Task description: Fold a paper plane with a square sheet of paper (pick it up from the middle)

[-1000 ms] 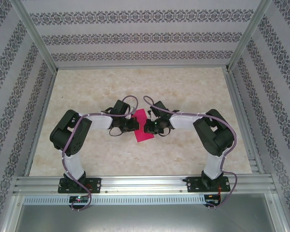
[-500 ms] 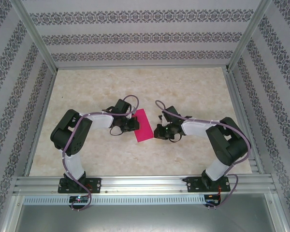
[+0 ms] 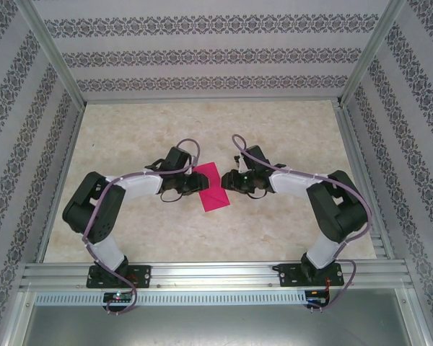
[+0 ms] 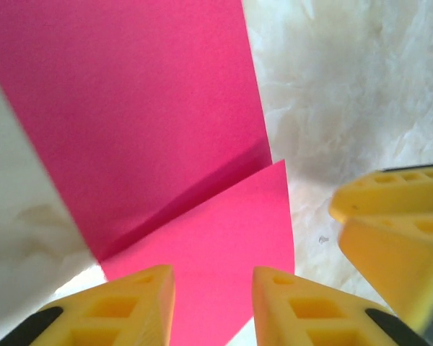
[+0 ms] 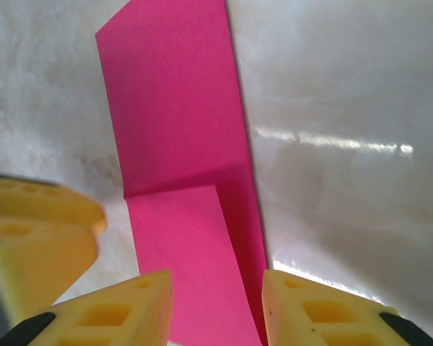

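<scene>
On the top view: pale marbled table (image 3: 130, 144), patterned walls (image 3: 202, 58) on three sides. Mid-table, pink sheet of paper (image 3: 215, 189) folded narrow, flanked by left claw (image 3: 199, 183) and right claw (image 3: 229, 182), tips at its long edges. Left arm (image 3: 101, 209) and right arm (image 3: 332, 209) elbowed outward, forearms reaching in. At the left wrist: paper (image 4: 144, 108) flat on the table, a flap doubled on top, running under the left claw (image 4: 213, 303); jaws parted, gripping nothing. At the right wrist: same paper (image 5: 177, 115) below the right claw (image 5: 216, 310); jaws likewise parted, nothing held.
</scene>
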Robot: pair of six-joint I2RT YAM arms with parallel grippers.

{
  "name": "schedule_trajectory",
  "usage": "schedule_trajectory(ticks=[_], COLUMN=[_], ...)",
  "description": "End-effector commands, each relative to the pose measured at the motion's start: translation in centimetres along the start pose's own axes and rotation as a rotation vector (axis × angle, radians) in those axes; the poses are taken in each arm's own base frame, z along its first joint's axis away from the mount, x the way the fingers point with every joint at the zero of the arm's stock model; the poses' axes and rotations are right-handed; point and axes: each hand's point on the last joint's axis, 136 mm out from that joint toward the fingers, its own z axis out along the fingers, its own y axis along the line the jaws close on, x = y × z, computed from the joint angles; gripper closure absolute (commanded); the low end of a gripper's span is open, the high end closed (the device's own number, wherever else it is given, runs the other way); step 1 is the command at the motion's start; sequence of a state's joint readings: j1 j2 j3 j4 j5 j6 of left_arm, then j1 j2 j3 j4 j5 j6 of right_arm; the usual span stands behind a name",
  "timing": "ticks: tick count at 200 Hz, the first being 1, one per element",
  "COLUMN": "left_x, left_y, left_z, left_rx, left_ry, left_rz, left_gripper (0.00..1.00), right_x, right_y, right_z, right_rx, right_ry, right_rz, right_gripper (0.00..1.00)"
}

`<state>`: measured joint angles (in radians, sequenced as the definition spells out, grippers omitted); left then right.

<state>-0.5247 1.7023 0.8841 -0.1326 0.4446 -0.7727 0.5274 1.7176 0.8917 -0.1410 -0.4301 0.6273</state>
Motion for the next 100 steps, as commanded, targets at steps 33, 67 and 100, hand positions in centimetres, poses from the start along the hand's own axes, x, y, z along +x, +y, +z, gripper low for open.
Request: schedule_trajectory(ticks=[33, 67, 100], left_x=[0.1, 0.4, 0.6], left_y=[-0.4, -0.5, -0.6], left_z=[-0.7, -0.4, -0.2], left_rx=[0.064, 0.082, 0.098], left_ry=[-0.062, -0.046, -0.035], left_rz=[-0.092, -0.104, -0.11], left_gripper=[0.59, 0.58, 0.57], right_x=[-1.6, -1.4, -1.3], right_y=[1.4, 1.9, 1.5], right_z=[2.1, 3.0, 3.2], right_rx=[-0.076, -0.126, -0.13], right_ry=[0.037, 0.066, 0.071], right_rz=[-0.075, -0.082, -0.074], right_gripper=[0.61, 0.64, 0.79])
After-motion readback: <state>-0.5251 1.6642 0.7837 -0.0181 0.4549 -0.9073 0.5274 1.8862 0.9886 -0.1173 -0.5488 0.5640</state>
